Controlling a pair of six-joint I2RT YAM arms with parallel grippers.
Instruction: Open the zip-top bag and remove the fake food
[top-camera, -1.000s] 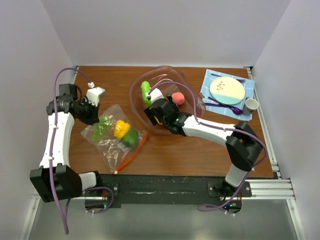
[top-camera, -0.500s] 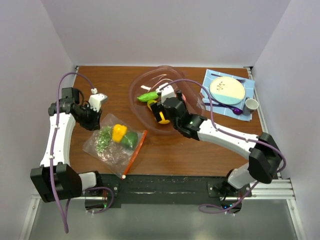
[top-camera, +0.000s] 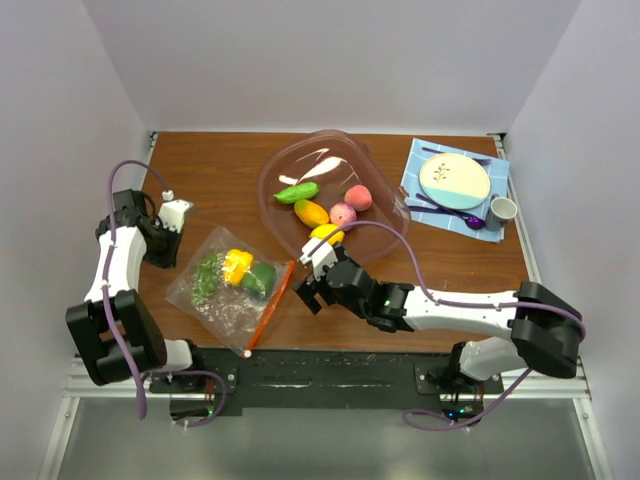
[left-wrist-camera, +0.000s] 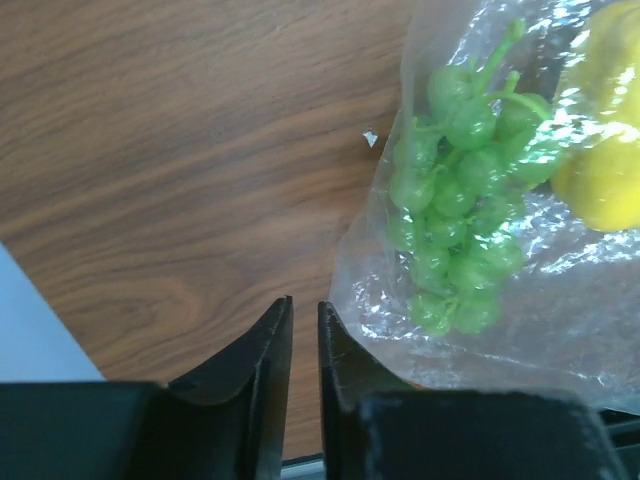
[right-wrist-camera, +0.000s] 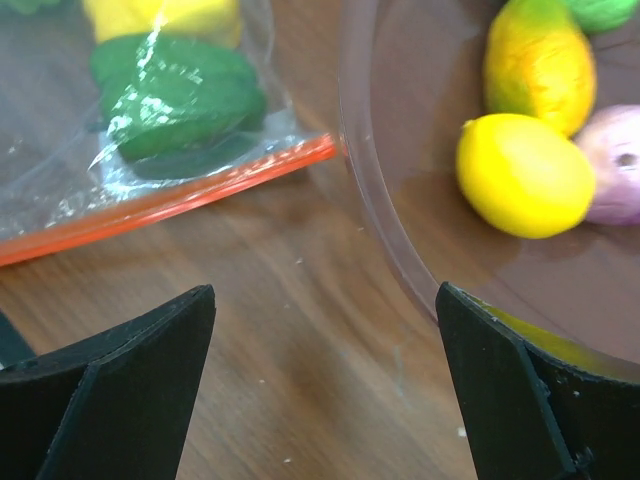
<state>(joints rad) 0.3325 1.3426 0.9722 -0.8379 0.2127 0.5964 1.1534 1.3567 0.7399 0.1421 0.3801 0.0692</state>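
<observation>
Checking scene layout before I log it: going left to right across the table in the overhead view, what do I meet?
clear crinkly zip-top bag with orange-red strip → large clear pinkish plastic bowl → round cream plate → small grey cup

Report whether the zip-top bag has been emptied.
Not empty: green grapes, a yellow pepper and a dark green piece show through the clear plastic of the zip-top bag, inside it.
</observation>
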